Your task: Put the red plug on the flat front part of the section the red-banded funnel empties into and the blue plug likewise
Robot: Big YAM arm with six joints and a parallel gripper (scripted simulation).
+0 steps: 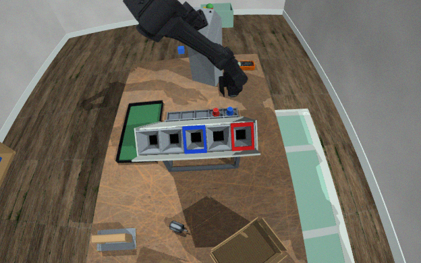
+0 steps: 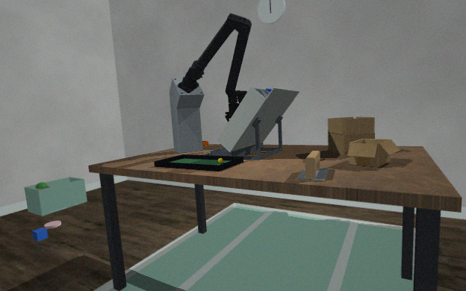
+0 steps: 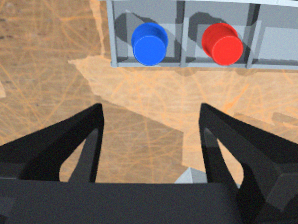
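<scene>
The funnel rack (image 1: 196, 138) has several funnels; the middle one is blue-banded (image 1: 194, 138) and the right end one is red-banded (image 1: 242, 135). Behind it lies the row of grey sections (image 1: 201, 114). The red plug (image 1: 216, 112) and the blue plug (image 1: 230, 110) stand on the flat front parts of the two sections at the right end. My gripper (image 1: 228, 92) (image 3: 151, 112) is open and empty, raised and a little back from the plugs.
A black tray with a green floor (image 2: 199, 162) holds one yellow marble (image 2: 219, 160) left of the rack. The grey arm pedestal (image 1: 204, 50) and an orange device (image 1: 247, 65) stand behind. A cardboard box (image 1: 250, 244), a small tool (image 1: 177, 227) and a wooden block on a plate (image 1: 115, 239) lie at the table's front end.
</scene>
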